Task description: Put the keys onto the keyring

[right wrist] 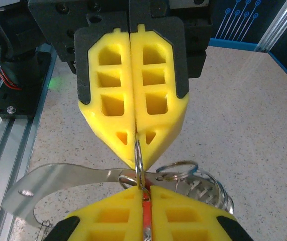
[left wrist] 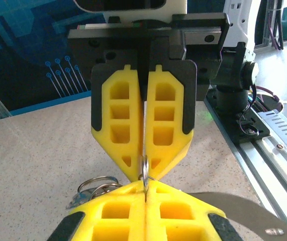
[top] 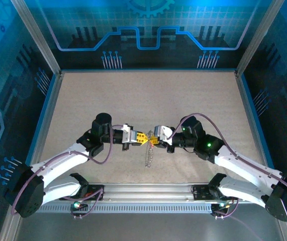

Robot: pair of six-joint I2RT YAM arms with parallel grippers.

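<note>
My two grippers meet tip to tip above the table's middle. My left gripper is shut on the keyring, a thin silvery loop seen edge-on between the two pairs of yellow fingertips. My right gripper is shut on a key with a red head, its tip touching the keyring. More silvery rings and chain hang from the keyring, seen in the top view as a dangling cluster. The second key is hidden.
A flat silvery metal strip hangs from the keyring between the grippers. The aluminium base rail runs along the near edge, and blue walls enclose the speckled table.
</note>
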